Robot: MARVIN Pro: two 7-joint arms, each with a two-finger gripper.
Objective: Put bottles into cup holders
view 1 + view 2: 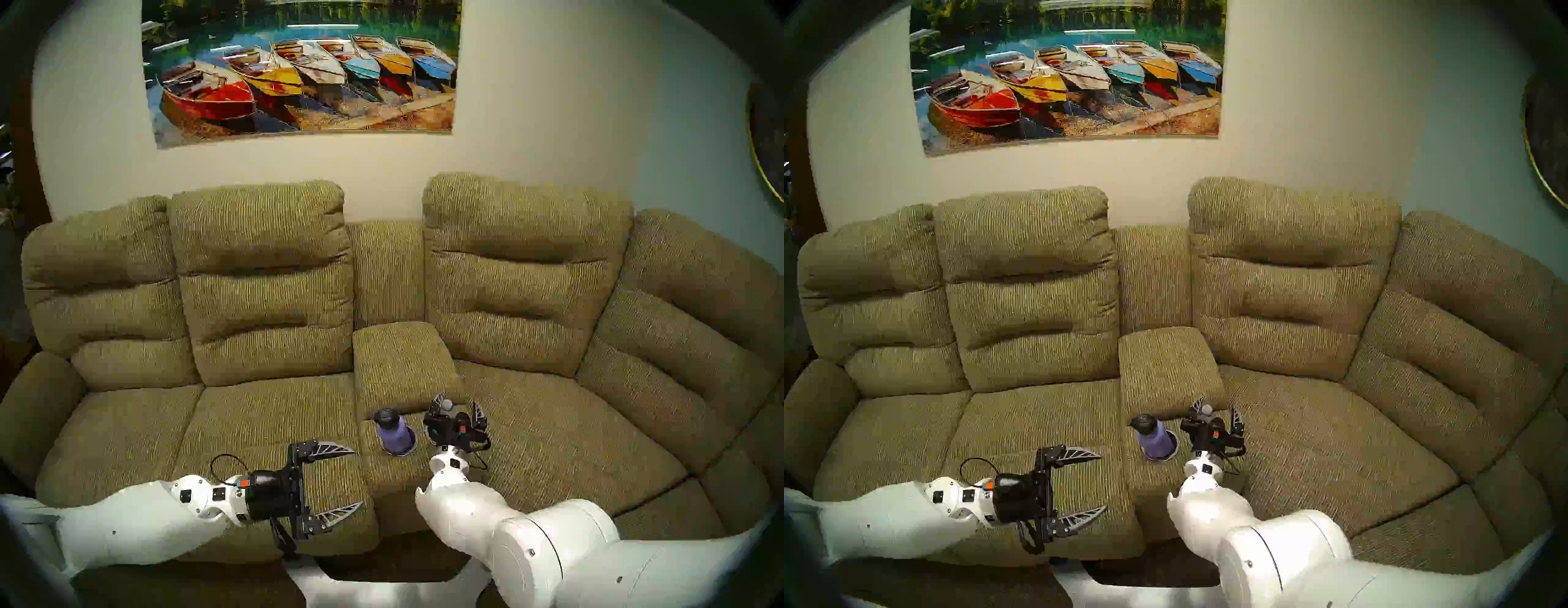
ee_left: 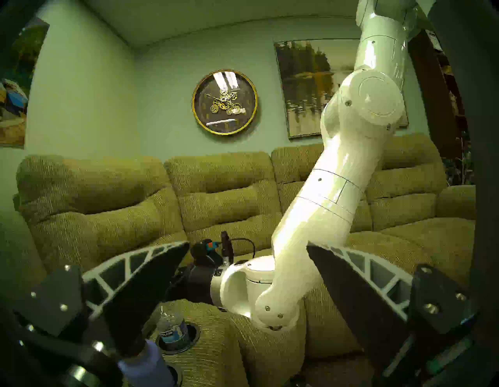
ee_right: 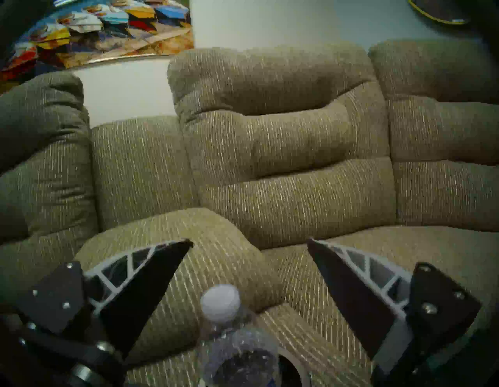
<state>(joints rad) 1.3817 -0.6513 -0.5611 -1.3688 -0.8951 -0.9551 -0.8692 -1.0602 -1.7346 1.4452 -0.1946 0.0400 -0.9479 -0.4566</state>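
lavender flask [image 1: 395, 434], black cap

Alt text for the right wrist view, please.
Open jaws of the right gripper frame a clear water bottle with a white cap, standing free in a cup holder of an olive sofa.

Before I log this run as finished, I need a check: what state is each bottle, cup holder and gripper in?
lavender flask: upright, seated in its cup holder.
clear water bottle: upright in its cup holder, white cap on.
left cup holder: filled by the flask.
right cup holder: filled by the water bottle.
left gripper: open, empty.
right gripper: open, straddling the bottle's cap.
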